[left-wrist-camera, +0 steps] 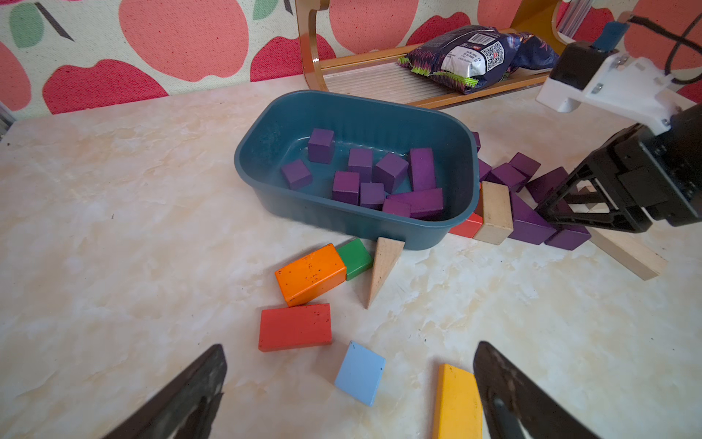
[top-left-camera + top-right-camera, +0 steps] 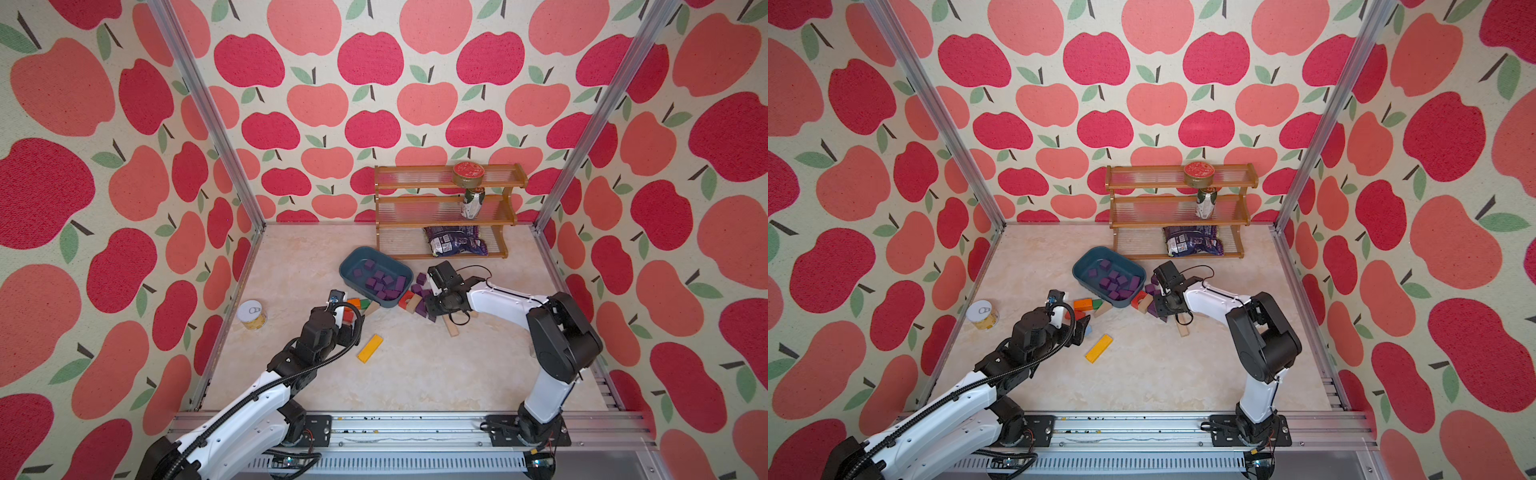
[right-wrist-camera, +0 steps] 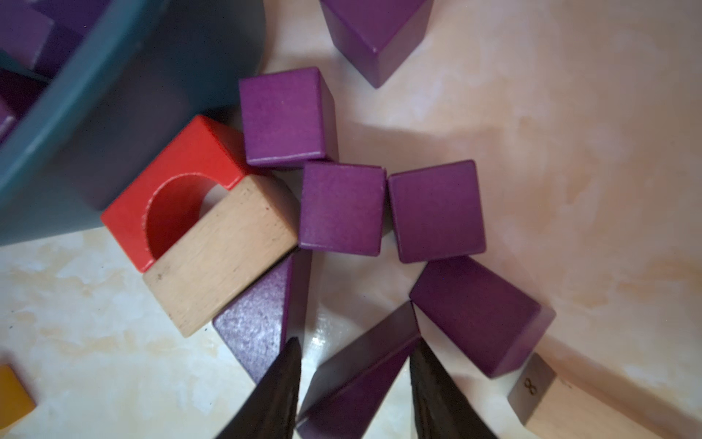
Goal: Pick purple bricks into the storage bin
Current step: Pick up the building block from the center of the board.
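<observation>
While the right gripper [image 2: 429, 309] is low in the loose heap, treat the step in hand as a pick, not a drop. In both top views, the storage bin [image 2: 342, 271] sits on the table [image 2: 415, 374] in front of the rack [image 2: 415, 198]. Roughly ten purple bricks [image 2: 384, 283] are already inside it, and a smaller cluster lies just beside the wall nearest the right arm. The left gripper [image 2: 1081, 328] hangs over the coloured blocks in front of the bin, away from any purple piece. From the left wrist view, confirm that its fingers [image 1: 197, 380] stand wide apart and hold nothing, with a light-blue block [image 1: 361, 374] below the gap. From the right wrist view, note that the two fingers [image 3: 283, 384] straddle a purple wedge [image 3: 357, 368]. One looks to touch it and a sliver of table shows beside the other, so the grip does not appear complete. A second wedge, three cubes and a longer brick crowd around it. A red arch block [image 3: 182, 178] and a tan block [image 3: 224, 254] lie beside the bin, the red one against its wall. Your next move calls for completing the squeeze on the sloped faces, which may slip. Then lift straight up clear of the neighbours and carry the wedge over the rim.
</observation>
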Robot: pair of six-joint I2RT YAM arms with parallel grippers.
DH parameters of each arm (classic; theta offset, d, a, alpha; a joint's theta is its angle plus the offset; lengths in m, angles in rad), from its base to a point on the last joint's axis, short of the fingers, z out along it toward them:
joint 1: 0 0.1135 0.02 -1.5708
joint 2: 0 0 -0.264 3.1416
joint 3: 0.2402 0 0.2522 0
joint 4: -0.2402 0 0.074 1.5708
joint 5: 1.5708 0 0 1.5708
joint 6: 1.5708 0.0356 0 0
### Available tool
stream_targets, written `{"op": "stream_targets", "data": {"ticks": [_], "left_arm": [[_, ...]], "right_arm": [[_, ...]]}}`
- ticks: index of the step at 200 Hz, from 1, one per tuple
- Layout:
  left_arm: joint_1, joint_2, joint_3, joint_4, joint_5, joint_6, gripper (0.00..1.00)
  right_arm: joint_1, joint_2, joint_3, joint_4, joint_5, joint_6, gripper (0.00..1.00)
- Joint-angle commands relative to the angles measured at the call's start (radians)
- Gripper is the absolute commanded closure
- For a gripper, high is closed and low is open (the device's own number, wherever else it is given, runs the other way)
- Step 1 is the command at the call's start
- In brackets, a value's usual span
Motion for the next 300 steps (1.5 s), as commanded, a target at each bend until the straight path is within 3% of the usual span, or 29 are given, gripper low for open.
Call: {"op": "stream_targets", "data": {"ticks": [1, 175, 218, 300], "left_arm": [[0.006, -0.005, -0.005, 0.008, 0.008, -0.017, 0.01], [0.009, -0.009, -0.005, 0.004, 0.011, -0.021, 0.01], [0.009, -0.005, -0.005, 0.004, 0.011, -0.020, 0.01], [0.012, 0.008, -0.005, 0.011, 0.016, -0.023, 0.01]], "right_arm": [[-0.004, 0.015, 0.023, -0.031, 0.006, 0.004, 0.56], [0.073, -0.003, -0.037, -0.078, 0.100, 0.091, 0.56], [0.073, 0.027, -0.027, -0.077, 0.104, 0.102, 0.72], [0.073, -0.007, -0.022, -0.085, 0.115, 0.101, 0.82]]}}
